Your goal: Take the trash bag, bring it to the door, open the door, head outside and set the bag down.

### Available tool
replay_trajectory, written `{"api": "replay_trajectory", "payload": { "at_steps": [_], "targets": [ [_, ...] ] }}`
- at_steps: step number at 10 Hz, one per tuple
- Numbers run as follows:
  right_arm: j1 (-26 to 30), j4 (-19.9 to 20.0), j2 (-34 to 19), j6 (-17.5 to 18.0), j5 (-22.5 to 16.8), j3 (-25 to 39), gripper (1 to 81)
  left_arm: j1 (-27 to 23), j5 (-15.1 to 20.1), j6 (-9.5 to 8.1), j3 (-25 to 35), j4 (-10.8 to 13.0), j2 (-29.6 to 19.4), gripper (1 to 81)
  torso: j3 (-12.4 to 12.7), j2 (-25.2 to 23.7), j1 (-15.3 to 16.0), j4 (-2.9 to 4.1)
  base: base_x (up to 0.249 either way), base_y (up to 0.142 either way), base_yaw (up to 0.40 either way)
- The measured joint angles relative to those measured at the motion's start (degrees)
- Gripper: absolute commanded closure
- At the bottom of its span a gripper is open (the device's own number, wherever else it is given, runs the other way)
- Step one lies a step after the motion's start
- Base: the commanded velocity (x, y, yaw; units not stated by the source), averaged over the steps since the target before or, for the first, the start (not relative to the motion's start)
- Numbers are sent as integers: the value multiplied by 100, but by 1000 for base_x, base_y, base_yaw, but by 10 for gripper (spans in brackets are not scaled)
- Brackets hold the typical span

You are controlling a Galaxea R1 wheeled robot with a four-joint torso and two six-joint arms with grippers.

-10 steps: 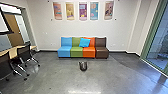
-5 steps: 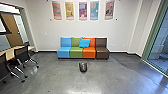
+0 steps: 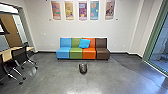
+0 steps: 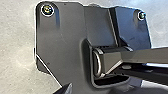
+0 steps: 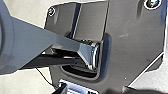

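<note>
1. Facing the trash bag [image 3: 83, 68], or the dark thing I am taking for it, I am judging that the pick-up step is in hand. In the head view it is sitting on the smooth grey floor [image 3: 112, 80], in front of the coloured sofa [image 3: 82, 52]. The grasp is probably calling for a slow, straight approach and a low bend. Chairs [image 3: 19, 56] are standing at left; green-framed glass [image 3: 158, 51] is rising at right.
2. In the left wrist view, my dark plate [image 4: 62, 37] is showing above pale floor. I cannot tell how widely my left gripper is opening, or whether it is holding anything.
3. In the right wrist view, I cannot tell my right gripper's opening or hold either.
</note>
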Motion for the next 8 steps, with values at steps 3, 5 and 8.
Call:
{"api": "replay_trajectory", "payload": {
  "at_steps": [3,5,8],
  "targets": [
    [27,0,0,0,-5,0,10,2,0,0,0,0,2,10,0,0,0,0,139,0,0],
    [27,0,0,-2,-10,-2,10,2,0,0,0,0,2,10,0,0,0,0,139,0,0],
    [27,0,0,0,-11,-2,10,2,0,0,0,0,22,10,0,0,0,0,139,0,0]
  ]
}}
